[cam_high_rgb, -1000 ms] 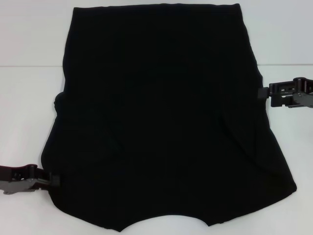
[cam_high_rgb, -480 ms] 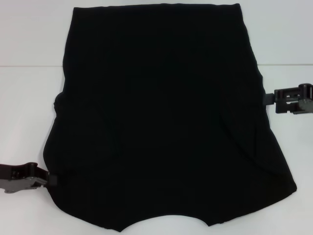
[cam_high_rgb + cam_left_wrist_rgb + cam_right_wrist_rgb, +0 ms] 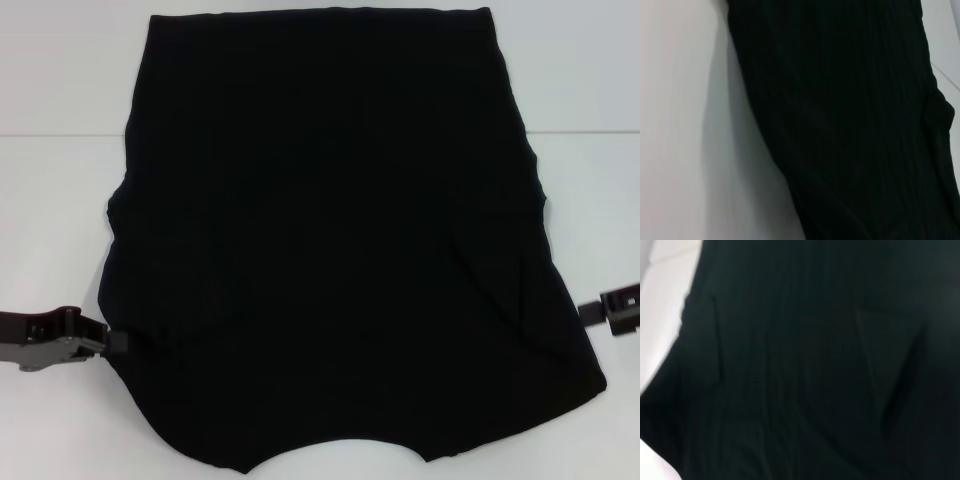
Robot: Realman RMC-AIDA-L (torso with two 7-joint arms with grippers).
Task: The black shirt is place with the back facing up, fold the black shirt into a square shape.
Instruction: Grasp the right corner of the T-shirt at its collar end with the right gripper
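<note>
A black shirt [image 3: 330, 240] lies spread flat across a white bench [image 3: 50, 230], plain side up, with both sleeves folded in so that its sides run nearly straight from the far hem to the curved neckline at the near edge. The left hand [image 3: 112, 343] sits low at the shirt's left border, near the robot, its tip touching the cloth edge; it is pinching the fabric. The right hand [image 3: 598, 309] hangs at the right margin of the head view, just beside the shirt's right border and apart from it, and its fingers' spread cannot be told. The left wrist view shows the dark ribbed cloth [image 3: 850, 120] running diagonally beside bare bench [image 3: 680, 120]. The right wrist view is almost filled by creased black fabric [image 3: 810, 370], with bench showing at both left corners.
</note>
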